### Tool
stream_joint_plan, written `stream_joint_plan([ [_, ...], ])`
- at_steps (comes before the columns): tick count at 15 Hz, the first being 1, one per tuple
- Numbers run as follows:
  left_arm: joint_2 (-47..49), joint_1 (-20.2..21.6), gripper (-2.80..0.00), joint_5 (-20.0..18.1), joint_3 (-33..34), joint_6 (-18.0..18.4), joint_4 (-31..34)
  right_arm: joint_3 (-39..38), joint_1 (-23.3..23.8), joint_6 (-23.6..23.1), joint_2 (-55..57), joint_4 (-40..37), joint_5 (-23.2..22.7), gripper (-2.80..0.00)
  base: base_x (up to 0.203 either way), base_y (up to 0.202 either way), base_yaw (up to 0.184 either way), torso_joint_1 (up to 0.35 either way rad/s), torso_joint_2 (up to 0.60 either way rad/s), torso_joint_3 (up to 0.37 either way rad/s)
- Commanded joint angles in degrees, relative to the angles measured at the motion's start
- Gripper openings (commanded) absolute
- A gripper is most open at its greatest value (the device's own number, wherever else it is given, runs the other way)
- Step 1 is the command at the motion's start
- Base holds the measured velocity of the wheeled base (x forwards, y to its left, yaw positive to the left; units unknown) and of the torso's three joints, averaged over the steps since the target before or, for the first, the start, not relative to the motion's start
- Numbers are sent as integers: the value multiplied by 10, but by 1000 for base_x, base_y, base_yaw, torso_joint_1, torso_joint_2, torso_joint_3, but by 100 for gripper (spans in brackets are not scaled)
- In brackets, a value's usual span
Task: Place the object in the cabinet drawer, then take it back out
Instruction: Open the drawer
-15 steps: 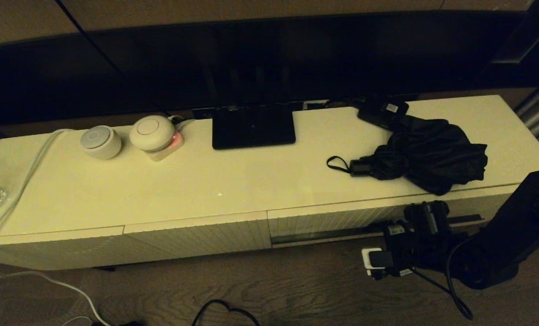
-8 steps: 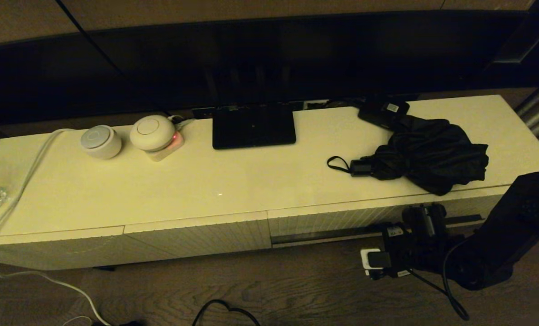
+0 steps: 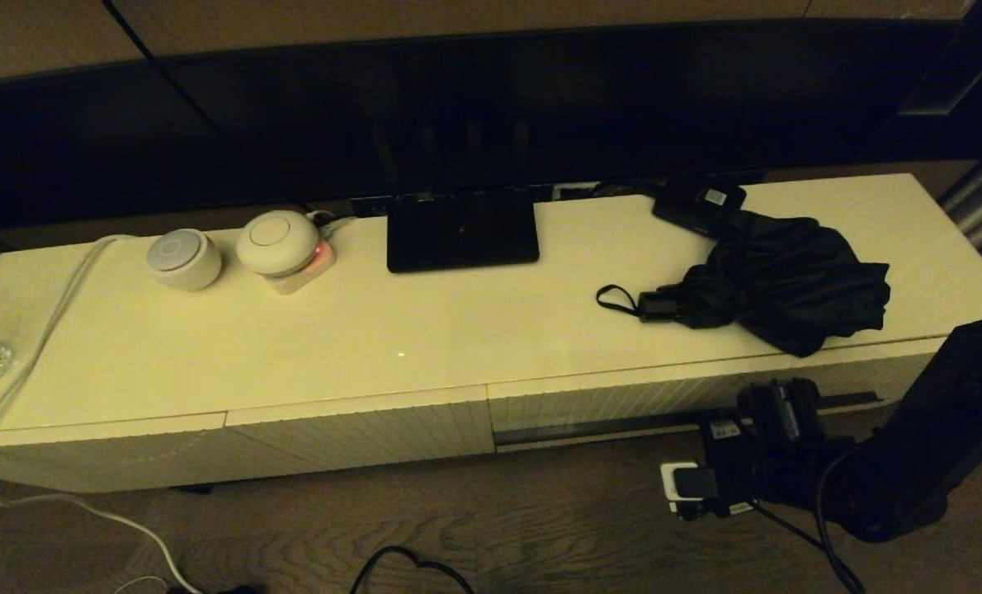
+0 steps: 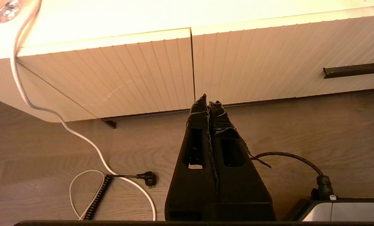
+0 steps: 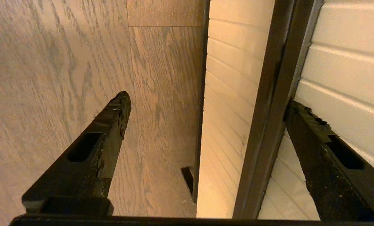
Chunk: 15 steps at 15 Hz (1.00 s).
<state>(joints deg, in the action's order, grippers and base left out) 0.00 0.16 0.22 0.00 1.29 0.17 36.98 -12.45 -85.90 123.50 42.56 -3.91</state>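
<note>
The umbrella (image 3: 776,280) lies on the right part of the cabinet top (image 3: 425,330), its handle toward the left, a small black box (image 3: 697,202) touching its far edge. The cabinet drawer (image 3: 615,404) below it sits closed. My right pincer (image 5: 206,110) is down at the drawer front with fingers spread wide, one finger (image 5: 312,131) against the ribbed face just beside the dark slot handle (image 5: 268,103). My left pincer (image 4: 208,105) has its fingers pressed together, hanging above the floor near the cabinet's left panels.
</note>
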Motion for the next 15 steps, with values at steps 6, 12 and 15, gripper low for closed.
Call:
stream_joint_plan([
  [6, 0, 0, -280, 0, 2, 0, 0, -60, -5, -4, 16, -3, -3, 0, 0, 0, 0, 0, 0, 0],
  [12, 0, 0, -280, 0, 2, 0, 0, -184, -8, -2, 7, 55, -14, 0, 0, 0, 0, 0, 0, 0],
  [15, 0, 0, -280, 0, 2, 0, 0, -214, -8, -1, -6, 81, -21, 0, 0, 0, 0, 0, 0, 0],
])
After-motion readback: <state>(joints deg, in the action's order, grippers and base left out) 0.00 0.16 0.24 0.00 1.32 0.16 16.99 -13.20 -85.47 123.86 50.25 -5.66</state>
